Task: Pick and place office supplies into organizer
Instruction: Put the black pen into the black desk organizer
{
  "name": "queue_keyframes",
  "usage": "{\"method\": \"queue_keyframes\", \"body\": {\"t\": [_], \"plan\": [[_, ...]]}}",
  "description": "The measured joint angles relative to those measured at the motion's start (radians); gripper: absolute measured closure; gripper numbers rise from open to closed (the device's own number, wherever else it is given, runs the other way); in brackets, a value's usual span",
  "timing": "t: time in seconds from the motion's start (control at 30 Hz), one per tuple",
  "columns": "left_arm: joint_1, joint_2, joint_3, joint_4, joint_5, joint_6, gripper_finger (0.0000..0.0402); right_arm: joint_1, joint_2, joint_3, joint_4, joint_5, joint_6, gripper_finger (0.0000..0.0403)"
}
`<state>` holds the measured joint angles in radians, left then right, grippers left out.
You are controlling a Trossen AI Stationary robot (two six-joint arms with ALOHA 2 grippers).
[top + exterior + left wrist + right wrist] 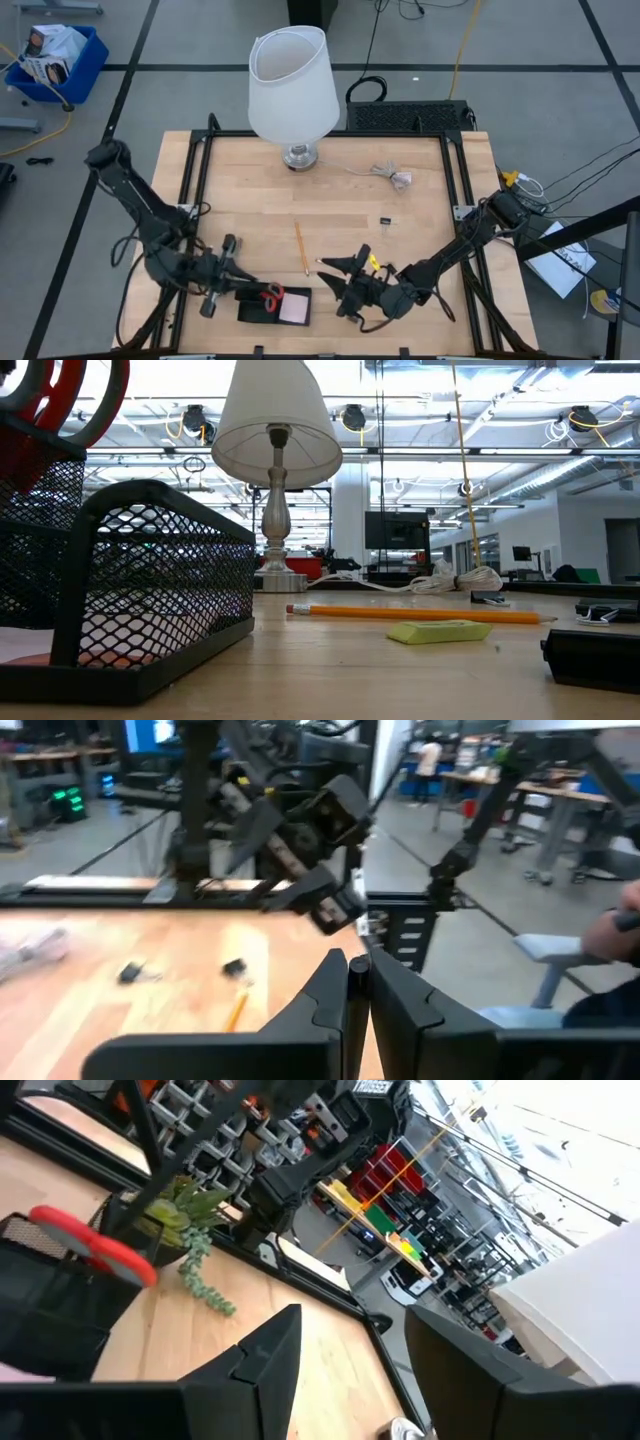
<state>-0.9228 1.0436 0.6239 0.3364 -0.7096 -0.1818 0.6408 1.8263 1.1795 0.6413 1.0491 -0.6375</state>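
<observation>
Filling most of the high view, the wooden table (330, 200) carries a white-shaded lamp (293, 85) at 12 o'clock, the biggest thing on it, well apart from the work at the near edge. Both dark arms reach in from the sides, the left from 9 o'clock and the right from 3 o'clock.

At 6 o'clock, slightly left, lies the organizer (262, 311), a low black mesh tray with its long axis across the table; in the low view its mesh wall (150, 595) fills the left side. Red-handled scissors (271, 294) stand in its left part, handles up. A pink pad (294, 309) lies flat in its right part.

The left gripper (243, 273) sits just at the organizer's 10 o'clock corner, fingers pressed together on a thin black pen-like item. The right gripper (335, 282) hovers at the organizer's 3 o'clock side, near but apart, fingers spread and empty, pointing toward the tray.

A pale cable bundle (392, 176) lies at 1 o'clock. An orange pencil (301, 248) lies between the grippers, long axis running near to far, slightly tilted. A small yellow-green eraser-like block (439, 631) rests just in front of it in the low view. A tiny black clip (385, 220) lies alone toward 2 o'clock.
</observation>
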Motion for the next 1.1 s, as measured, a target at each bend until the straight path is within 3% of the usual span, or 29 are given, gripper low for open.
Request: {"method": "queue_keyframes", "body": {"t": [0.13,0.37,0.57,0.73,0.93,1.1], "plan": [[-0.052,-0.033,0.000,-0.106,-0.073,-0.074,0.0356,-0.010,0.000,-0.026,0.002,-0.002,0.026,0.0231],[-0.103,-0.039,0.000,-0.175,-0.106,-0.144,0.0379,-0.025,0.000,-0.061,0.028,-0.002,0.051,0.0232],[-0.132,-0.037,0.000,-0.311,-0.203,-0.249,0.0363,-0.029,0.000,-0.067,0.044,-0.002,0.051,0.0232],[-0.134,-0.026,0.000,-0.408,-0.208,-0.384,0.0356,-0.030,0.000,-0.067,0.044,-0.003,0.051,0.0232],[-0.131,0.036,0.000,-0.416,-0.155,-0.423,0.0363,-0.033,0.000,-0.067,0.043,-0.012,0.062,0.0232],[-0.122,0.091,0.000,-0.416,-0.154,-0.492,0.0306,-0.035,0.000,-0.067,0.043,-0.033,0.084,0.0232]]}}
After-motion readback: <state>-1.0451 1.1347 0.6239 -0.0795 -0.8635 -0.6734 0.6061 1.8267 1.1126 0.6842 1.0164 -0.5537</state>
